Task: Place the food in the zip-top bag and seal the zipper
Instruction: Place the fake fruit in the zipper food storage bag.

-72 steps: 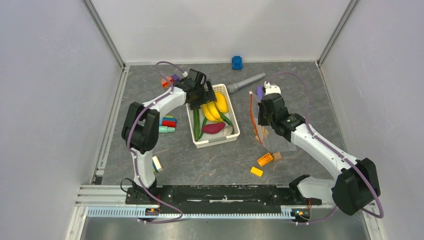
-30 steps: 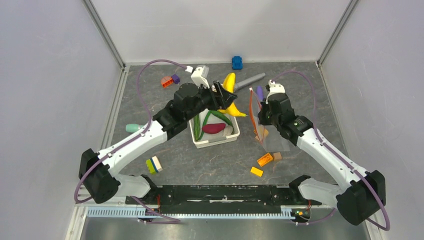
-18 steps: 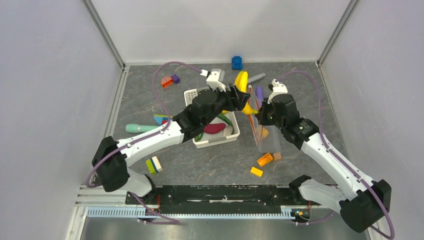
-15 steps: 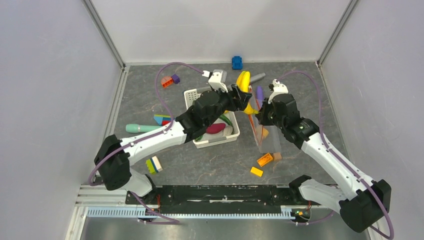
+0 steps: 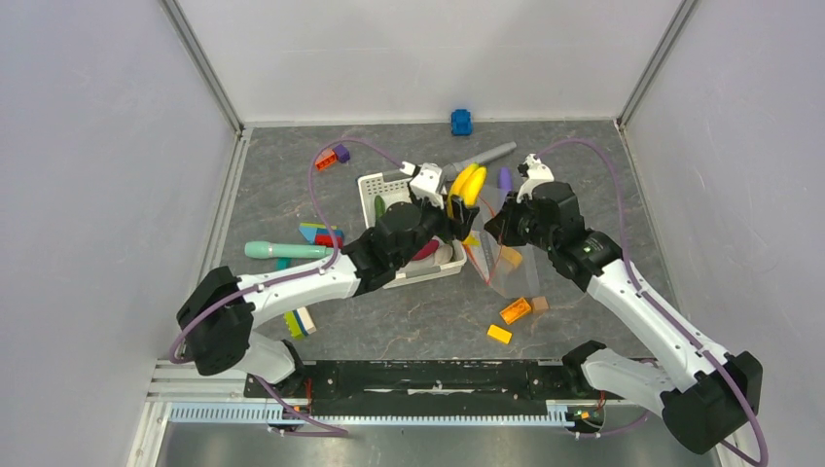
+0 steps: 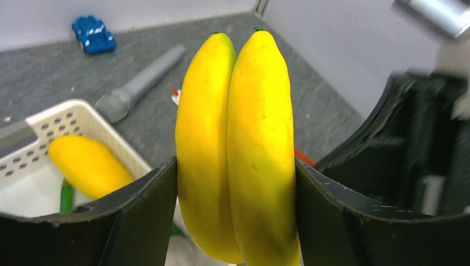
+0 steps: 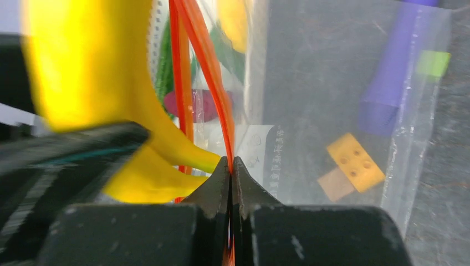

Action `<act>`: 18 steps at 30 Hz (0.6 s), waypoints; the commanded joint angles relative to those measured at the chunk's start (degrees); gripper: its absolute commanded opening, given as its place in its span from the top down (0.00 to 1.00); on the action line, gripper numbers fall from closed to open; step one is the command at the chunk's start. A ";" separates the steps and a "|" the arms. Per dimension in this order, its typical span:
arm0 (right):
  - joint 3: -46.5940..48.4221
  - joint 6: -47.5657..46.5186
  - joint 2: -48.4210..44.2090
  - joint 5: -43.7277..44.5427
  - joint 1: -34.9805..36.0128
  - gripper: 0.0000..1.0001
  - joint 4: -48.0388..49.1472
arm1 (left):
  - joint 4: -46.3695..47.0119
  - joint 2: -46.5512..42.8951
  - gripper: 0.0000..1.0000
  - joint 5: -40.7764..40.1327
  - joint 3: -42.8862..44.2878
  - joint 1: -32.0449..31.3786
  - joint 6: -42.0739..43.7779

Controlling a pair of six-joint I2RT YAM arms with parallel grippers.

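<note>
Bananas point(image 6: 235, 138), a yellow pair, are clamped between the jaws of the left gripper point(image 5: 457, 202), above the right edge of the white basket point(image 5: 375, 183) and just left of the zip-top bag point(image 7: 332, 100). The right gripper point(image 7: 231, 166) pinches the bag's orange-red zipper point(image 7: 210, 72), holding the mouth up. Another yellow piece point(image 6: 88, 166) lies in the basket.

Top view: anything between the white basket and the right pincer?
Yes, in the top view: the left pincer, shut on two yellow bananas, hangs between the basket and the right pincer, which pinches the orange-red zipper of the bag.
</note>
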 commanded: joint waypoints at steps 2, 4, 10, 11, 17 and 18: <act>2.21 2.27 -1.69 -6.20 0.47 1.00 6.34 | 7.98 -4.18 0.98 2.31 -5.49 -0.58 3.72; 1.90 3.06 -1.80 -7.71 0.48 1.00 7.28 | 8.46 -4.09 0.98 4.22 -5.66 -0.63 3.50; 2.49 5.29 -2.71 -5.17 0.46 1.00 7.89 | 11.04 -5.32 0.98 7.42 -7.89 -0.65 4.45; 2.60 5.50 -3.10 -4.35 0.44 1.00 8.05 | 10.46 -5.65 0.98 7.36 -7.95 -0.68 4.26; -0.58 8.28 -7.44 -0.43 0.45 1.00 14.37 | 7.32 -6.50 0.98 4.26 -9.60 -0.66 -4.49; -2.38 9.67 -8.54 -1.00 0.47 1.00 16.70 | 8.74 -6.38 0.98 4.04 -10.82 -0.64 -6.01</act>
